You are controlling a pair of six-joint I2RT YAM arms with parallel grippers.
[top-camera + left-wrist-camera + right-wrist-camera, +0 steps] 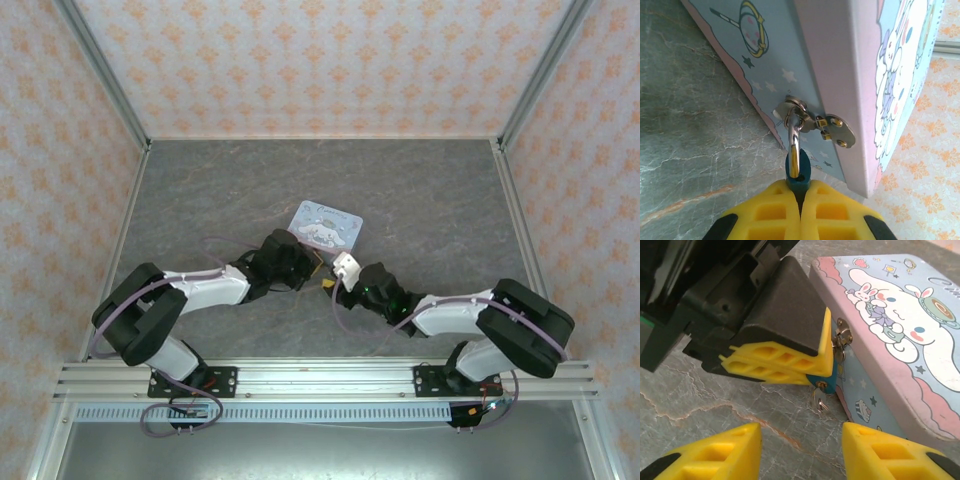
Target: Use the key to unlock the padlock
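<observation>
Left claw (801, 192) clamps padlock (798, 175), steadying it at hasp (832, 127) of tin (840, 50). Key (819, 401) hangs from padlock underside, apparently inserted, just beside tin. Right claw (800, 435) wide, near key, poised for turning grasp.

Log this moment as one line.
left claw: shut on padlock | right claw: open, facing key | padlock: hangs on tin

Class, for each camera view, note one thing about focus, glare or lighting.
Top view: soft, even light on the table, only faint shadows. Left wrist view: glare on the loop of the padlock; the left gripper's fingers look soft. Right wrist view: the right gripper's fingers are blurred, the tin sharp.
</observation>
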